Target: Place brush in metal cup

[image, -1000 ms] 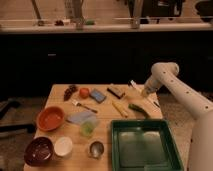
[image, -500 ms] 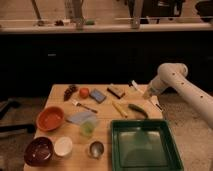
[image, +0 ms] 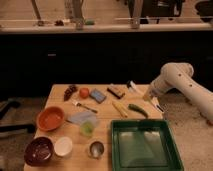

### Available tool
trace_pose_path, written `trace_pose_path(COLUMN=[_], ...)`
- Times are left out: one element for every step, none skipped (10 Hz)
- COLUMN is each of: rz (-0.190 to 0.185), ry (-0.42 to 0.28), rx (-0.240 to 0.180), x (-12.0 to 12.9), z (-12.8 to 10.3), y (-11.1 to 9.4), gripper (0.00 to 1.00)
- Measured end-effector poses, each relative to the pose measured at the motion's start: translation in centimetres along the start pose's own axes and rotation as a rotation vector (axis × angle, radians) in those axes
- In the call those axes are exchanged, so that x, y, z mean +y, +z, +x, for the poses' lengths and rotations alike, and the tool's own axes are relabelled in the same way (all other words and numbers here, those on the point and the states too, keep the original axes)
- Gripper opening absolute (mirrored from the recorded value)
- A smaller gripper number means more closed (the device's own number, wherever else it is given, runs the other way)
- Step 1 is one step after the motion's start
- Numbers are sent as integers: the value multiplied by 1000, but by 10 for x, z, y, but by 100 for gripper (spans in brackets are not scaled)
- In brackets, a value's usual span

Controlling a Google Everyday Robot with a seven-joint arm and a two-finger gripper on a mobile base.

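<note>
Brush (image: 133,87): held above table (image: 107,127), far right corner. Gripper (image: 148,96): fingers closed on brush. Metal cup (image: 96,148): near edge, left of green tray (image: 142,122).

Wooden table (image: 106,124): green tray (image: 114,146) lower right, orange bowl (image: 50,118) left, white bowl (image: 63,146) and metal cup (image: 96,148) bottom, brush (image: 133,87) held above it, upper right.

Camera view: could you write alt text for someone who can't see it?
A white robot arm reaches in from the right, its claw closed low over the far right edge of the wooden table, holding the brush. The metal cup stands at the near edge.
</note>
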Motion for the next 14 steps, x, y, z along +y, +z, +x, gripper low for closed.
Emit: trace_pose_path(rz=[-3, -14, -26, -37, -39, -42, -42, -41, -41, -41, -40, -35, -35, -38], ry=[-12, -35, -62, -95, -101, -106, -106, -105, -103, -104, -106, -101, -98, -97], rx=[0, 2, 3, 6, 8, 8, 7, 7, 7, 7, 10, 25, 35, 45], x=[7, 19, 33, 50, 53, 55, 55, 55, 54, 55, 55, 60, 68, 86], z=[2, 4, 5, 11, 14, 12, 12, 13, 14, 13, 12, 12, 12, 15], y=[-5, -11, -16, -24, -27, -26, -26, -26, -26, -26, -25, -24, -24, -27], gripper=[0, 0, 0, 0, 0, 0, 0, 0, 0, 0, 0, 0, 0, 0])
